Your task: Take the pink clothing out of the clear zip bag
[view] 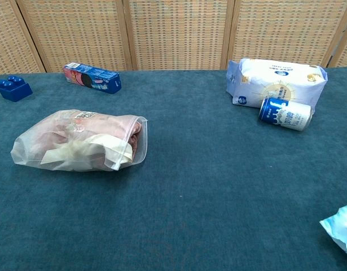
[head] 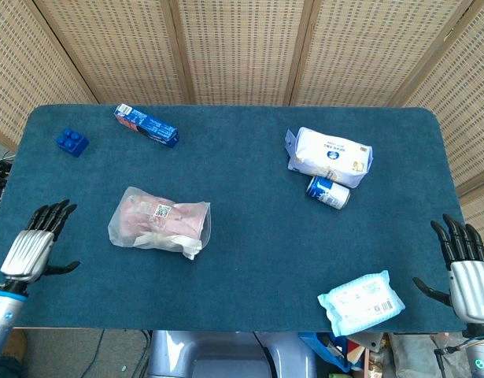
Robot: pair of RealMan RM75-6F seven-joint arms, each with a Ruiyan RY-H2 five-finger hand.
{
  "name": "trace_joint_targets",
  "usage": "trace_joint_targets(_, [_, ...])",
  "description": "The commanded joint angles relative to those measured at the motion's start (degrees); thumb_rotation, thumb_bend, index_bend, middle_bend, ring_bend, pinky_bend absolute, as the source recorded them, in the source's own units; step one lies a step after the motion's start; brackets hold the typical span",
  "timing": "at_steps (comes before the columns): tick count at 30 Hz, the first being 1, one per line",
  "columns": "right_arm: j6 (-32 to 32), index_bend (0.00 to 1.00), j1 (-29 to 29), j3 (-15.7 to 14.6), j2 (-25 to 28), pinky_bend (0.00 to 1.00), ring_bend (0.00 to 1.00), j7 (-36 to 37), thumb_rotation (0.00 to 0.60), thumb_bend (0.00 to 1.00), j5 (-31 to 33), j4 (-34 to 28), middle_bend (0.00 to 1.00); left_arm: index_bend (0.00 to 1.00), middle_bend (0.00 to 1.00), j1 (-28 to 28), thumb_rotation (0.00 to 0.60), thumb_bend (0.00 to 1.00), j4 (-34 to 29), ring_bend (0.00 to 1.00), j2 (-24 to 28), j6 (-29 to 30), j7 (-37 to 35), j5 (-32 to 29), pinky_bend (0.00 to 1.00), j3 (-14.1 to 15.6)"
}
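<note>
The clear zip bag [head: 160, 223] [view: 77, 141] lies on the left half of the blue table [head: 242, 189], with the pink clothing [head: 147, 213] [view: 94, 127] folded inside it. My left hand [head: 37, 246] hovers open at the table's front left edge, a short way left of the bag, fingers spread. At the front right corner my right hand [head: 464, 268] is open too, far from the bag. Neither hand shows in the chest view.
A blue toy brick [head: 72, 142] and a blue snack box [head: 145, 125] lie at the back left. A white bag [head: 330, 156] and a blue can [head: 328, 191] sit at the right. A wipes pack [head: 360, 302] lies near the front right edge.
</note>
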Motion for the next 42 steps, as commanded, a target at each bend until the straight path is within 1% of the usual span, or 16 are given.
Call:
trace_joint_targets(1, [-0.1, 0.00, 0.0, 0.2, -0.1, 0.00, 0.00, -0.2, 0.600, 0.00, 0.3, 0.0, 0.00, 0.00, 0.00, -6.2, 0.600, 0.14, 1.9, 0.00, -0.8, -8.3, -1.1, -1.5, 0.00, -2.2])
trace_joint_targets(4, [-0.1, 0.00, -0.1, 0.4, 0.0, 0.00, 0.00, -0.3, 0.600, 0.00, 0.6, 0.1, 0.00, 0.00, 0.00, -9.4, 0.600, 0.14, 2.9, 0.00, -2.3, -13.1, 2.3, -3.1, 0.00, -2.7])
trace_joint_targets(8, [0.1, 0.00, -0.2, 0.6, 0.1, 0.00, 0.00, -0.2, 0.600, 0.00, 0.8, 0.0, 0.00, 0.00, 0.00, -13.5, 0.600, 0.14, 5.1, 0.00, -6.4, -18.3, 6.8, -7.3, 0.00, -4.3])
trace_joint_targets(11, [0.2, 0.00, -0.5, 0.5, 0.2, 0.00, 0.00, 0.1, 0.600, 0.00, 0.8, 0.0, 0.00, 0.00, 0.00, -15.8, 0.600, 0.14, 7.0, 0.00, -9.3, -20.0, 8.1, -8.5, 0.00, -5.3])
trace_joint_targets(14, [0.1, 0.00, -0.5, 0.6, 0.2, 0.00, 0.00, 0.5, 0.600, 0.00, 1.0, 0.2, 0.00, 0.00, 0.00, -17.7, 0.600, 0.14, 8.3, 0.00, -11.0, -22.3, 9.2, -9.8, 0.00, -5.6])
trace_joint_targets(19, [0.0, 0.00, -0.6, 0.9, 0.4, 0.00, 0.00, 1.4, 0.600, 0.00, 1.3, 0.4, 0.00, 0.00, 0.00, -21.2, 0.600, 0.14, 10.8, 0.00, -13.5, -27.6, 13.2, -15.1, 0.00, -5.8])
trace_joint_targets(22, [0.1, 0.00, -0.7, 1.1, 0.6, 0.00, 0.00, 1.9, 0.600, 0.00, 1.7, 0.4, 0.00, 0.00, 0.00, -22.4, 0.600, 0.14, 11.3, 0.00, -14.3, -30.0, 14.0, -18.0, 0.00, -5.7])
trace_joint_targets(25, [0.1, 0.00, -0.8, 1.3, 0.8, 0.00, 0.00, 2.5, 0.600, 0.00, 2.0, 0.6, 0.00, 0.00, 0.00, -23.0, 0.600, 0.14, 11.4, 0.00, -14.6, -30.4, 15.8, -20.0, 0.01, -5.0])
trace_joint_targets(30, [-0.3, 0.00, -0.7, 1.4, 0.8, 0.00, 0.00, 2.9, 0.600, 0.00, 2.2, 0.8, 0.00, 0.00, 0.00, -22.8, 0.600, 0.14, 12.1, 0.00, -16.8, -28.0, 18.7, -22.6, 0.10, -4.0])
trace_joint_targets(32, [-0.3, 0.00, -0.7, 1.4, 0.7, 0.00, 0.00, 2.7, 0.600, 0.00, 2.1, 0.7, 0.00, 0.00, 0.01, -22.8, 0.600, 0.14, 13.6, 0.04, -19.2, -26.4, 18.1, -23.3, 0.16, -4.5])
trace_joint_targets(34, [-0.4, 0.00, -0.7, 1.4, 0.7, 0.00, 0.00, 2.5, 0.600, 0.00, 2.0, 0.7, 0.00, 0.00, 0.07, -22.7, 0.600, 0.14, 14.8, 0.12, -20.7, -25.5, 17.0, -22.4, 0.23, -4.7])
trace_joint_targets(35, [-0.4, 0.00, -0.7, 1.4, 0.6, 0.00, 0.00, 2.4, 0.600, 0.00, 2.1, 0.7, 0.00, 0.00, 0.14, -22.8, 0.600, 0.14, 15.3, 0.17, -21.4, -25.2, 16.3, -21.9, 0.28, -4.7])
trace_joint_targets(37, [-0.6, 0.00, -0.6, 1.5, 0.6, 0.00, 0.00, 2.3, 0.600, 0.00, 2.1, 0.6, 0.00, 0.05, 0.26, -22.9, 0.600, 0.14, 16.5, 0.27, -22.5, -24.9, 14.9, -20.9, 0.37, -4.9])
trace_joint_targets(38, [-0.7, 0.00, -0.6, 1.5, 0.6, 0.00, 0.00, 2.2, 0.600, 0.00, 2.1, 0.6, 0.00, 0.12, 0.33, -23.0, 0.600, 0.14, 17.3, 0.32, -23.2, -24.6, 14.1, -20.2, 0.42, -4.9])
trace_joint_targets(39, [-0.8, 0.00, -0.6, 1.4, 0.5, 0.00, 0.00, 2.1, 0.600, 0.00, 2.1, 0.7, 0.00, 0.18, 0.38, -23.1, 0.600, 0.14, 18.0, 0.36, -23.9, -24.1, 13.5, -19.4, 0.44, -5.0])
trace_joint_targets(42, [-0.9, 0.00, -0.6, 1.4, 0.4, 0.00, 0.00, 1.8, 0.600, 0.00, 2.1, 0.7, 0.00, 0.43, 0.54, -22.5, 0.600, 0.14, 20.4, 0.49, -26.1, -21.5, 10.7, -16.5, 0.54, -4.9])
